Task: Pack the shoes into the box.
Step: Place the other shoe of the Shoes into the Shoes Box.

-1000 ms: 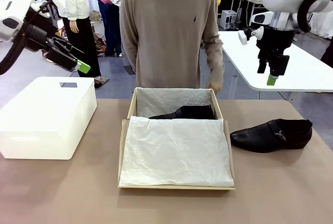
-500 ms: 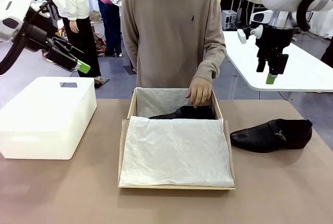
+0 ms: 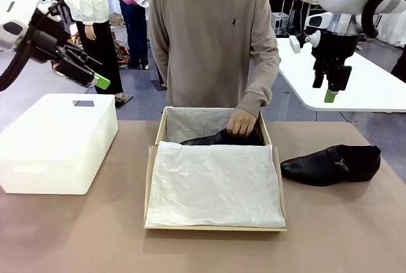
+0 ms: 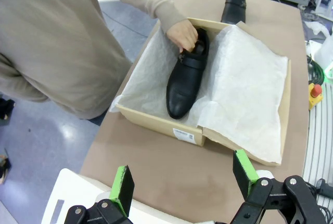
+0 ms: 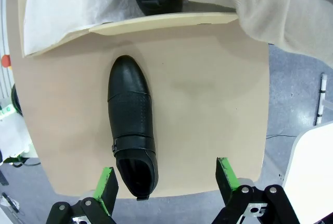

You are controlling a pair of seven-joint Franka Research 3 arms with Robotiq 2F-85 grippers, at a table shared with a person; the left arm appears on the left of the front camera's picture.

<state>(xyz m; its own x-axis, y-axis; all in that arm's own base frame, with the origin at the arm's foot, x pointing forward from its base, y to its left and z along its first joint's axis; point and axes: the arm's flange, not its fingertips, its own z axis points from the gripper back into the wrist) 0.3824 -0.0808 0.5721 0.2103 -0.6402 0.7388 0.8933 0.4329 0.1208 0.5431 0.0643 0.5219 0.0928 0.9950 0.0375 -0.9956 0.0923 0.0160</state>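
Shoes [image 3: 331, 164] glossy black, one in tan box [image 4: 152, 123]; left pincer [image 4: 182, 164], right pincer [image 5: 165, 170] spread.

Glossy grey-blue floor [image 3: 136, 86], white side table [image 3: 380, 92] (far right), bystanders [image 3: 89, 0] behind, brown worktable [image 3: 76, 235] in front

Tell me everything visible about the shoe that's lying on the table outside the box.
The shoe is glossy black leather with a pointed toe, a low heel and a strap with a small metal buckle across the top; the right wrist view shows fine perforations on the upper. It stands upright on its sole on the brown table, to the robot's right of the cardboard box, apart from it, toe pointing toward the box. Only the table touches it.
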